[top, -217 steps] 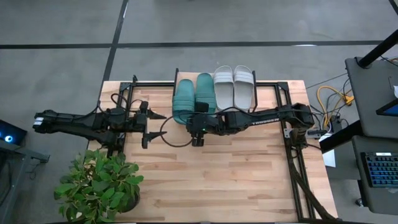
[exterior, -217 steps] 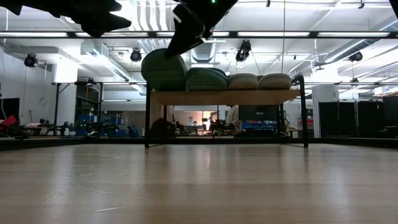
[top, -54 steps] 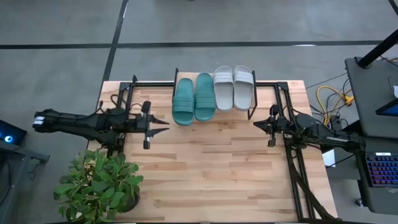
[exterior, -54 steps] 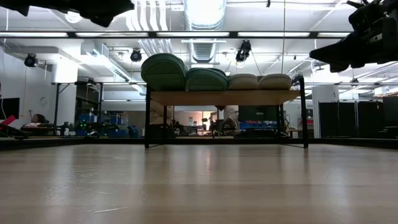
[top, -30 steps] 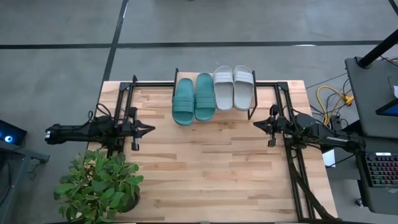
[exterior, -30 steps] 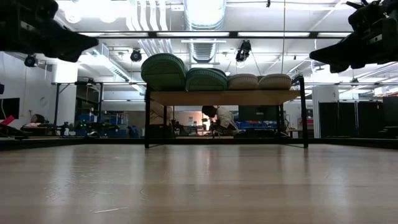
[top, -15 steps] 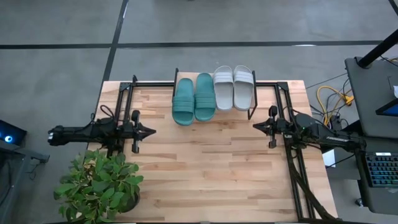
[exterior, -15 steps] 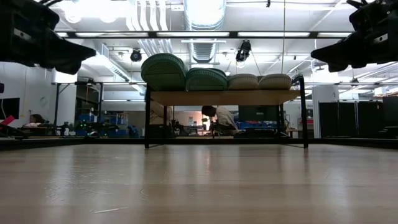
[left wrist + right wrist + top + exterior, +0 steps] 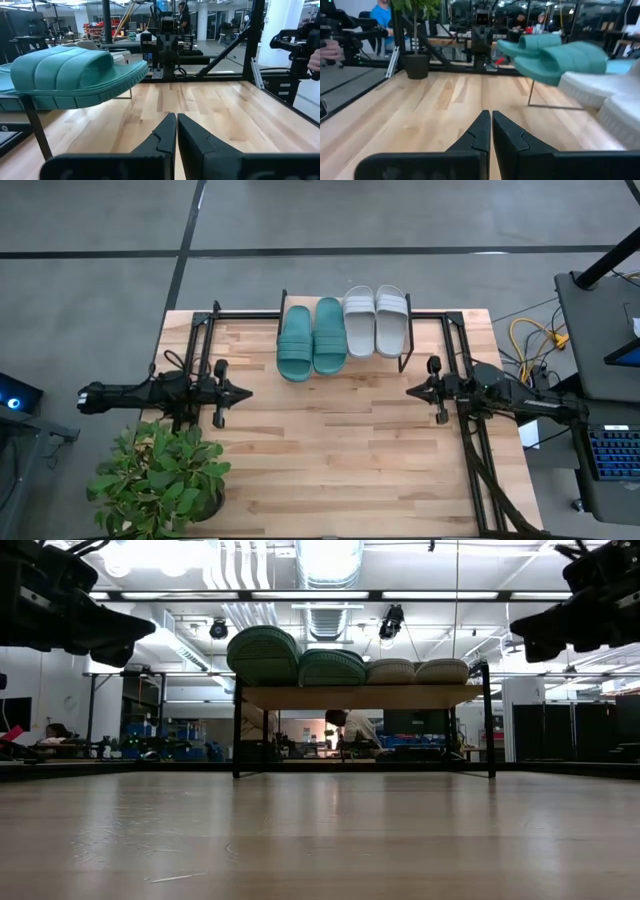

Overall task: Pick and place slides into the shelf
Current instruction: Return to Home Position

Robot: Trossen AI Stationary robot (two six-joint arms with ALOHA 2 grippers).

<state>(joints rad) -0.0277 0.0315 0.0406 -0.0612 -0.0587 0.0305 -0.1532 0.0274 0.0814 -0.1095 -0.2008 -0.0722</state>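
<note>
With four slides point(image 9: 328, 335) on the shelf point(image 9: 360, 696) at 12 o'clock, the left fingers point(image 9: 164, 134) and right fingers point(image 9: 479, 131), clenched empty, needed level retreats toward 9 and 3.

Middle of the table point(image 9: 330, 450) is open wood, a wide lane between left hand point(image 9: 243, 392) at the left edge and right hand point(image 9: 410, 390) at the right, both pinched closed. Far edge blocked by the shelf point(image 9: 360, 696), its top filled by four slides point(image 9: 328, 335); the gap under its board is open. Plant point(image 9: 160, 480) crowds the near-left corner.
</note>
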